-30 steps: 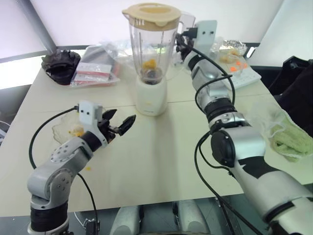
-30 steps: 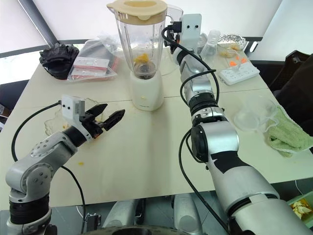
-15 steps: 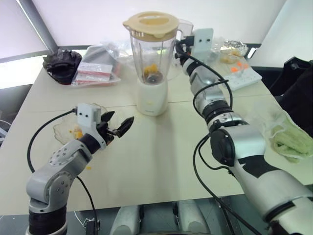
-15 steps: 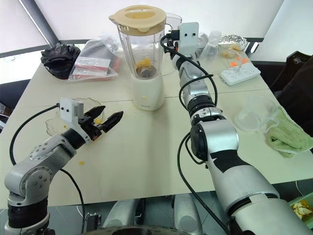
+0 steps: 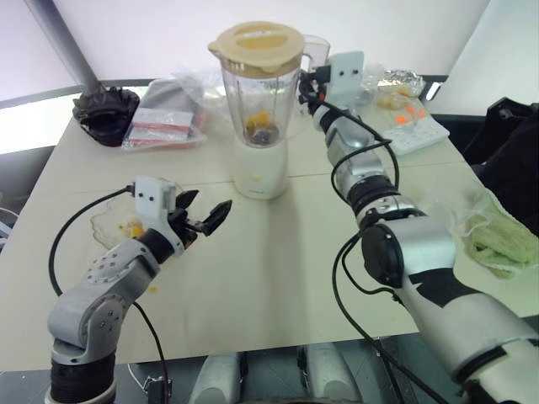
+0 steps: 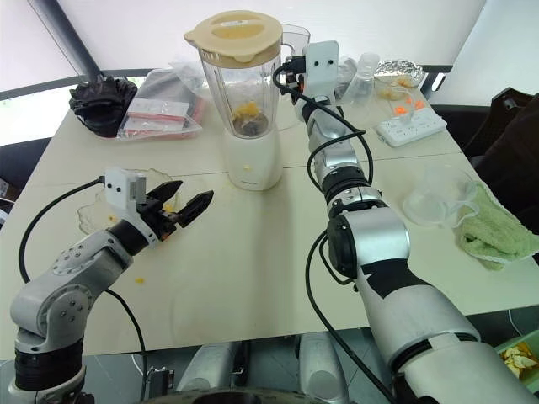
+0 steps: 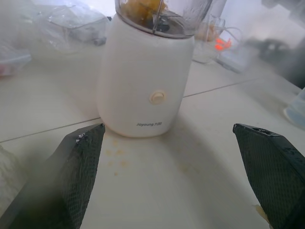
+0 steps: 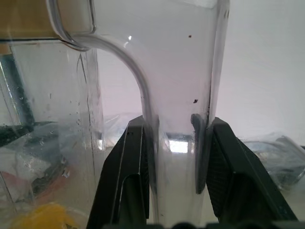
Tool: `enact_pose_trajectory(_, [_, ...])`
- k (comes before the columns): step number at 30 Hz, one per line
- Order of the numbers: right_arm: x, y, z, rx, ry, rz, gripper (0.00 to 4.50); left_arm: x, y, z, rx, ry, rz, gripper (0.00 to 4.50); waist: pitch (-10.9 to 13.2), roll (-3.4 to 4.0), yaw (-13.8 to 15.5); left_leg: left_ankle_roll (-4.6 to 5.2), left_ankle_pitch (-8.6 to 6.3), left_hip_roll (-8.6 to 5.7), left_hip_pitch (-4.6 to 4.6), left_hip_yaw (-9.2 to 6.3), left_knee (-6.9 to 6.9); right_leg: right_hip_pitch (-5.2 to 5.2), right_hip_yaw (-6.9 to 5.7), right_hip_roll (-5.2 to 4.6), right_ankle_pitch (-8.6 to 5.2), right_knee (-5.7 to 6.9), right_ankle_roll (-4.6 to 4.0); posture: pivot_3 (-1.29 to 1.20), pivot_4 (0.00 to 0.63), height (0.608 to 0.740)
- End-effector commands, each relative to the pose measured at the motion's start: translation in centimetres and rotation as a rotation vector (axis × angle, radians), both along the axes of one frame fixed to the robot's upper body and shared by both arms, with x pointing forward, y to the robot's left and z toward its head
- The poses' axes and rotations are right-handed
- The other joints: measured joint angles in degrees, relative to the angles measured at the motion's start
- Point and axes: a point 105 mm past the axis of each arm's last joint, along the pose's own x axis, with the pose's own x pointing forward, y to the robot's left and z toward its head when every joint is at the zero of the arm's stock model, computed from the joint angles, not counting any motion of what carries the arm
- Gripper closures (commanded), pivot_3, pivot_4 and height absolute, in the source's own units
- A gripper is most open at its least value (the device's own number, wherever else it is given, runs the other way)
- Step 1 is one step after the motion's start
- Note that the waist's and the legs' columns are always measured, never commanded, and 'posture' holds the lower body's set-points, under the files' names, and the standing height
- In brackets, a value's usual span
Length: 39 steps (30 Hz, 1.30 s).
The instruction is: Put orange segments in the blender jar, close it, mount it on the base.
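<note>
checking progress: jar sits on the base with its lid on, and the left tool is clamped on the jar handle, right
Not quite: the right tool is clamped on the blender jar handle, as the right wrist view shows. The left tool hangs open over the table. The jar sits lidded on the base.

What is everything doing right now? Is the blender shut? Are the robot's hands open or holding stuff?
blender jar: upright on the base, lid on
lid: closed on the jar
orange segments: inside the jar, at the bottom
base: standing on the table, jar mounted
left tool: open, empty
right tool: shut on the jar's handle
</note>
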Motion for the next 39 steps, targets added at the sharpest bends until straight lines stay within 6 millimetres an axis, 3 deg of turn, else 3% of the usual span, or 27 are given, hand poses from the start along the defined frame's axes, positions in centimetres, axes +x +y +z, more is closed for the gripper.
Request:
enact_pose_trajectory(1, [-0.1,0.1,-0.4,-0.036,-0.005,0.004,3.51,0.1,-0.4,1.1,0.009,-0.057,-0.02,0.03,0.0,0.0,0.0,0.0,0.0,0.0,0.01,0.0,0.0,0.01,0.0,0.0,0.0,0.0,0.0,0.0,0.15,0.74])
enact_pose_trajectory(13, [-0.1,0.1,-1.1,-0.061,0.017,0.023,3.51,0.5,-1.1,1.1,0.015,-0.062,-0.05,0.03,0.0,0.0,0.0,0.0,0.0,0.0,0.14,-0.01,-0.01,0.14,0.0,0.0,0.0,-0.01,0.0,0.0,0.15,0.74])
enact_pose_trajectory(19, [0.0,0.0,-1.3,-0.081,0.033,0.031,0.71,0.7,-1.1,1.1,0.02,-0.065,-0.052,0.0,0.0,0.01,-0.1,0.0,0.0,0.0,0.22,0.01,-0.02,0.21,0.0,0.01,-0.01,-0.01,-0.01,0.0,0.15,0.74])
enact_pose_trajectory(23, [-0.1,-0.6,-1.8,-0.072,0.04,0.033,0.71,0.6,-1.1,1.1,0.023,-0.066,-0.057,0.0,0.0,0.01,-0.2,0.0,0.0,0.01,0.23,0.0,-0.05,0.17,0.03,0.03,-0.01,0.0,-0.01,0.0,0.15,0.74])
enact_pose_trajectory(30, [-1.1,-3.0,-5.0,-0.127,0.079,0.091,0.71,0.5,-1.0,1.0,0.028,-0.062,-0.059,0.0,0.0,-0.01,0.2,0.0,0.0,0.0,0.22,0.01,-0.01,0.26,0.02,0.0,-0.01,-0.04,0.0,0.0,0.15,0.74])
enact_pose_trajectory(35, [-5.5,-6.4,-7.8,-0.284,0.144,0.248,0.71,0.7,-0.6,1.4,0.045,-0.071,-0.056,0.0,0.0,-0.01,0.6,0.01,-0.01,0.01,0.15,-0.06,-0.02,0.26,-0.03,-0.01,-0.03,-0.06,0.03,0.0,0.15,0.74])
enact_pose_trajectory(39, [-13.3,-11.3,-6.5,-0.356,0.316,0.478,0.71,1.0,0.5,2.2,0.081,-0.084,-0.053,0.0,0.1,0.11,1.9,0.05,-0.03,0.02,0.04,-0.08,0.05,0.23,-0.05,-0.05,-0.05,-0.12,0.07,0.0,0.15,0.74])
